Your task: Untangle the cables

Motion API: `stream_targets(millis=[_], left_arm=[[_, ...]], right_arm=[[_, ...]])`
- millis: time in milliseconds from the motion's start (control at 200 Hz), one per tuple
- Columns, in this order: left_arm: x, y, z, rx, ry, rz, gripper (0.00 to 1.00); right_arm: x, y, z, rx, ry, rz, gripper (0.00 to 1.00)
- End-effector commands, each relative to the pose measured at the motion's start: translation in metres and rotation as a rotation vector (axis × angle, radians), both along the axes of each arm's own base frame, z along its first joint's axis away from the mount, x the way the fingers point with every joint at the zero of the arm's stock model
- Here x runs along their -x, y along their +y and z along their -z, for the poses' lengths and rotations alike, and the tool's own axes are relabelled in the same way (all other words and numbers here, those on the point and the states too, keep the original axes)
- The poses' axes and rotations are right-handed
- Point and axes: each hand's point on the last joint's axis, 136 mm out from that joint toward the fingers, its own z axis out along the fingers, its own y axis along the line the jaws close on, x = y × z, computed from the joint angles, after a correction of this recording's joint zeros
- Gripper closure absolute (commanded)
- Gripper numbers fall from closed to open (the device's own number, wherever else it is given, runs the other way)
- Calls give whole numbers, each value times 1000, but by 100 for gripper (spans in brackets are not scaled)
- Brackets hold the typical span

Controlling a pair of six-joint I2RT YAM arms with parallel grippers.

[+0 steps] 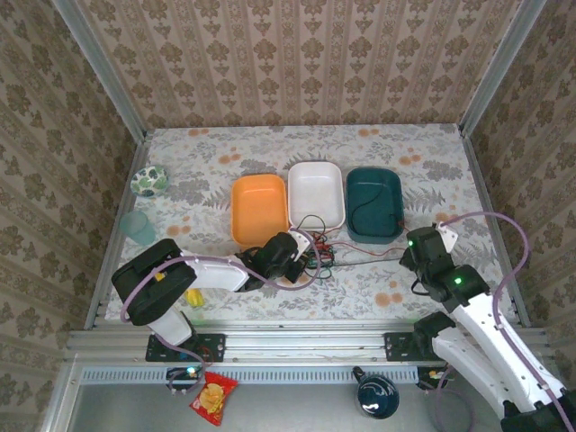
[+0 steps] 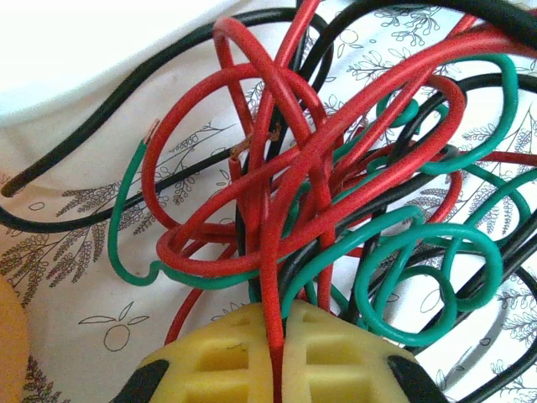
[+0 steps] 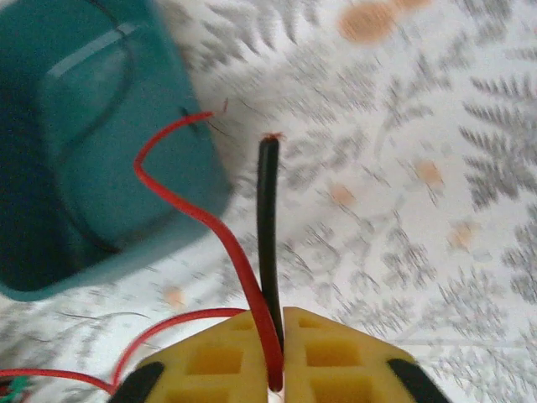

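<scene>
Lot: the cables [image 1: 317,252], three in one knot, near the middle of the counter [image 1: 225,153], with two hands at work on them.

1. Below the near edge: a snack bag [image 1: 213,396] to the left and a dark blue round object [image 1: 376,396] to the right. Neither looks part of the job.

2. The left hand [image 2: 281,327]: yellow pads closed tight on the red cable [image 2: 270,277] at the near side of the knot. Likely purpose: to pin the tangle while the other side is drawn out.

3. The knot: the red cable, the green cable [image 2: 436,231] and black runs loop through one another. It lies on the floral cloth just near of the white tray [image 1: 317,184]. Stripped copper ends show at its left.

4. The right hand [image 3: 277,327]: well right of the knot, pads pinched on the black cable [image 3: 267,227] and a run of red together, close to their bare ends. Probable purpose: to draw those ends rightward beside the teal tray [image 1: 382,189].

5. Far row, side by side: the orange tray [image 1: 256,211], the white tray and the teal tray, perhaps one per colour. A dark wire loop lies in the teal one.

6. Far left: a pale green cup [image 1: 138,227] and a patterned ball [image 1: 148,181].

Not determinable:
- Which strand passes beneath which inside the knot.
- How firm the right hand's pinch is, since its wrist view is blurred.
- The colour of the wire in the teal tray.
- Whether both red runs are one cable.
</scene>
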Motion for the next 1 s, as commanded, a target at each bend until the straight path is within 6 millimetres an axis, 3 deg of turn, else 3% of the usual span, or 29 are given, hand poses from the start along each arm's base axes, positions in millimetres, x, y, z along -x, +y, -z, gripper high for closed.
stream_targets(millis=[0, 70, 160, 360, 465, 695, 865, 995], left_arm=[[20, 41, 49, -203, 110, -5, 100], [21, 40, 48, -203, 113, -1, 100], [20, 38, 46, -198, 113, 4, 100], [21, 33, 46, -188, 118, 22, 100], [21, 30, 46, -183, 120, 34, 100], [23, 25, 42, -180, 114, 64, 100], [24, 24, 38, -191, 106, 77, 100], [23, 23, 34, -192, 102, 77, 100]], right_arm=[[9, -5, 26, -60, 38, 116, 51], [0, 8, 29, -87, 39, 53, 39], [-13, 22, 23, -79, 38, -60, 35], [-24, 81, 16, -121, 78, -437, 38], [-31, 117, -2, -173, 2, -619, 39], [-60, 163, -38, -294, -107, -764, 45], [-87, 192, -36, -311, -53, -860, 45], [-102, 204, -19, -273, 112, -933, 45]])
